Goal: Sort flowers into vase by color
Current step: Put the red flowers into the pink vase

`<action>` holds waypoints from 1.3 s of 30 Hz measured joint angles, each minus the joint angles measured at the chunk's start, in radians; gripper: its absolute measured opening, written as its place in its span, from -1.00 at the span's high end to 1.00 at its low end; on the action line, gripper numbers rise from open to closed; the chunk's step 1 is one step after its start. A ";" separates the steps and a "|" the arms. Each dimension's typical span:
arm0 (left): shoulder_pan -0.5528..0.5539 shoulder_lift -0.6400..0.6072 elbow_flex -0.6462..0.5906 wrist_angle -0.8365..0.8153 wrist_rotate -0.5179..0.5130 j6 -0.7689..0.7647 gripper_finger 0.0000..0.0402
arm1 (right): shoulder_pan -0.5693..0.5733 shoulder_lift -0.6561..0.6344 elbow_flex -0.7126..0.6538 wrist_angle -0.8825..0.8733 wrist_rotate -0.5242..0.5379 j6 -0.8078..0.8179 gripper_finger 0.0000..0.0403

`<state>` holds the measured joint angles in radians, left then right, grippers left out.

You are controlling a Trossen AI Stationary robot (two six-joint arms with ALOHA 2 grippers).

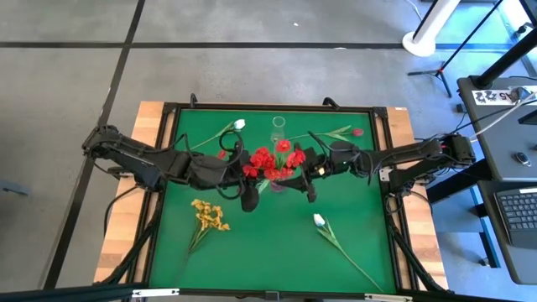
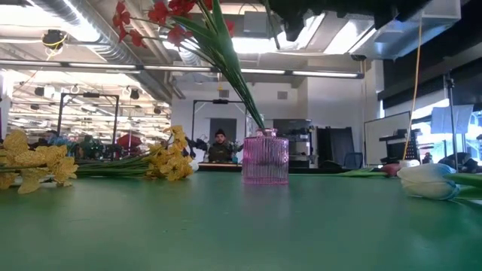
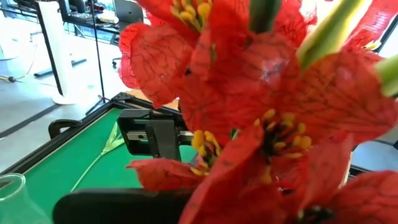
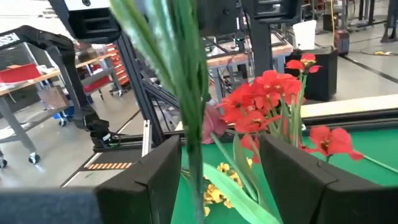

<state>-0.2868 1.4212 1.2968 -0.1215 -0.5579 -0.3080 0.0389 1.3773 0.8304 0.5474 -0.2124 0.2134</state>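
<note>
A bunch of red flowers stands with its stems in a pink ribbed vase and leans up and away from it, with the blossoms high. My right gripper is open above mid-table, its fingers on either side of a green stem of this bunch. My left gripper is just left of the blossoms, which fill the left wrist view. Yellow flowers, two white tulips and a dark red tulip lie flat on the green mat. My right gripper's open fingers stand on either side of the green stem, which passes close to one finger. I cannot tell whether it touches that finger.
A clear glass vessel stands near the vase at the far middle. The mat has a black frame around it. The yellow flowers and a white tulip lie toward the near side. A person is far behind the table.
</note>
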 joint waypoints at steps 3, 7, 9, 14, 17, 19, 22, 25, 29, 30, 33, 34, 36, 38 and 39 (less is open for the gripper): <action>-0.001 0.000 0.000 0.000 0.000 0.000 0.99 | 0.000 0.000 0.002 0.001 0.000 0.000 -0.06; -0.001 0.000 0.000 0.001 0.000 0.000 0.99 | 0.000 0.004 0.002 0.001 0.004 0.010 -0.06; -0.001 0.010 0.000 0.008 -0.001 -0.001 0.99 | 0.000 0.014 0.002 0.012 0.003 0.022 -0.06; 0.005 0.048 0.000 0.009 0.005 0.000 0.99 | 0.001 0.051 0.003 0.032 -0.005 0.026 -0.06; 0.005 0.053 0.000 -0.002 0.007 -0.001 0.99 | 0.001 0.063 0.003 0.029 -0.007 0.025 -0.01; 0.005 0.053 0.000 -0.002 0.006 -0.001 0.99 | 0.001 0.063 0.003 0.031 -0.008 0.025 0.09; 0.000 0.051 0.000 -0.003 0.004 -0.001 0.99 | 0.001 0.063 0.003 0.032 -0.028 0.023 0.33; -0.001 0.049 0.000 -0.006 0.002 -0.001 0.99 | 0.001 0.063 0.003 0.040 -0.041 0.015 0.63; -0.001 0.049 0.000 -0.014 -0.020 -0.003 0.97 | 0.001 0.063 0.003 0.040 -0.043 -0.009 0.93; -0.001 0.049 0.000 -0.012 -0.030 -0.004 0.93 | 0.001 0.063 0.003 0.044 -0.042 -0.009 0.91; -0.004 0.049 0.000 -0.011 -0.058 -0.022 0.77 | 0.000 0.063 0.003 0.049 -0.040 -0.003 0.90; -0.004 0.049 0.000 -0.011 -0.061 -0.022 0.71 | 0.000 0.063 0.003 0.051 -0.037 -0.003 0.92; -0.011 0.048 0.000 -0.011 -0.065 -0.022 0.60 | 0.000 0.063 0.003 0.057 -0.024 -0.003 0.94; -0.018 0.048 0.000 -0.011 -0.069 -0.022 0.48 | 0.000 0.063 0.003 0.062 -0.008 -0.003 0.94; -0.024 0.047 0.000 -0.012 -0.073 -0.019 0.43 | 0.000 0.059 0.003 0.062 -0.003 -0.004 0.94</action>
<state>-0.3107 1.4680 1.2968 -0.1332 -0.6305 -0.3271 0.0391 1.4366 0.8330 0.6089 -0.2159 0.2095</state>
